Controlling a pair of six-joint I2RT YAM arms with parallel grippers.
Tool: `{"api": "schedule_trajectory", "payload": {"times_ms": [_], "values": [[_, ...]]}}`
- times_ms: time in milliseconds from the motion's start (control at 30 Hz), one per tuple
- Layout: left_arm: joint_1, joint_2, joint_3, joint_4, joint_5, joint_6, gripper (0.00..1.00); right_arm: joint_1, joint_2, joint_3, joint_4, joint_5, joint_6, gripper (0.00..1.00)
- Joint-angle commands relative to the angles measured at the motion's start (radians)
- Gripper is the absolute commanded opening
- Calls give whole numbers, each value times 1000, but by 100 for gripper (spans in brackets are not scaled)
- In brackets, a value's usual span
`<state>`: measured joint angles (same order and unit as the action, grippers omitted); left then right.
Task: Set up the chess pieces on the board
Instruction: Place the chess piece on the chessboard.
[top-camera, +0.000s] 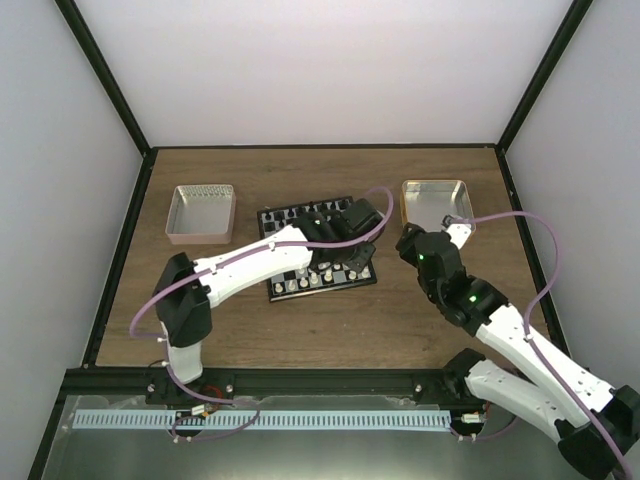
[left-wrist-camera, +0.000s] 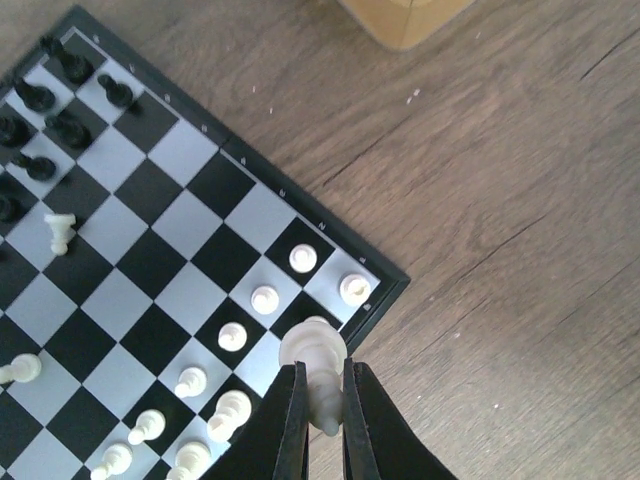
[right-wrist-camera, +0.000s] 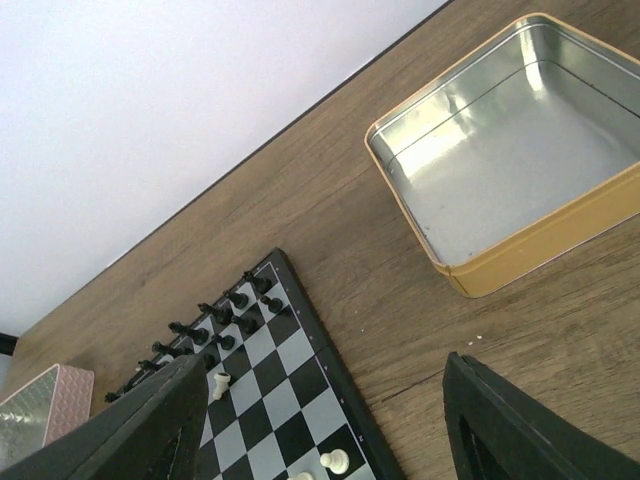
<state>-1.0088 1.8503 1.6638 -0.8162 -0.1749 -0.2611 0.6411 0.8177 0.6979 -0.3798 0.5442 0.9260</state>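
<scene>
Inventory of the surface, as your cameras showed it:

1. Your left hand (left-wrist-camera: 322, 390): clenched on one cream-white chess piece (left-wrist-camera: 313, 347), gripped between the two black fingers at six o'clock in the left wrist view, over the corner squares of the board. Whether its base touched a square could not be told.
2. Small square chessboard of black and white chequers with a thin dark border (left-wrist-camera: 150, 260): lay flat on the brown wooden surface (left-wrist-camera: 500, 200), between the two trays.
3. Remaining cream-white pieces (left-wrist-camera: 264, 298): stood in two rows along the board edge, running from five o'clock to seven o'clock in the left wrist view. One lone white piece (left-wrist-camera: 60, 232) stood apart at nine o'clock.
4. Tiny black chess figures (left-wrist-camera: 60, 100): grouped at ten o'clock, along the opposite edge.
5. Your right hand (right-wrist-camera: 322, 360): released, jaws wide, grasping nothing, above the surface between board and gold tray.
6. Gold-coloured square metal tray (right-wrist-camera: 500, 270): at two o'clock from the board in the top view.
7. Pink square metal tray (top-camera: 200, 238): at ten o'clock from the board.
</scene>
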Motion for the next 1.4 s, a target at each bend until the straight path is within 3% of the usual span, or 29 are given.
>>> {"api": "schedule_trajectory", "payload": {"times_ms": [0, 533, 1367], "values": [[0, 64, -4, -68, -13, -19, 7, -2, -25, -19, -34, 66, 37, 66], [39, 172, -58, -67, 33, -48, 7, -1, -26, -28, -45, 45, 43, 66], [80, 199, -122, 7, 77, -43, 10, -1, -22, -29, -36, 32, 40, 66]]}}
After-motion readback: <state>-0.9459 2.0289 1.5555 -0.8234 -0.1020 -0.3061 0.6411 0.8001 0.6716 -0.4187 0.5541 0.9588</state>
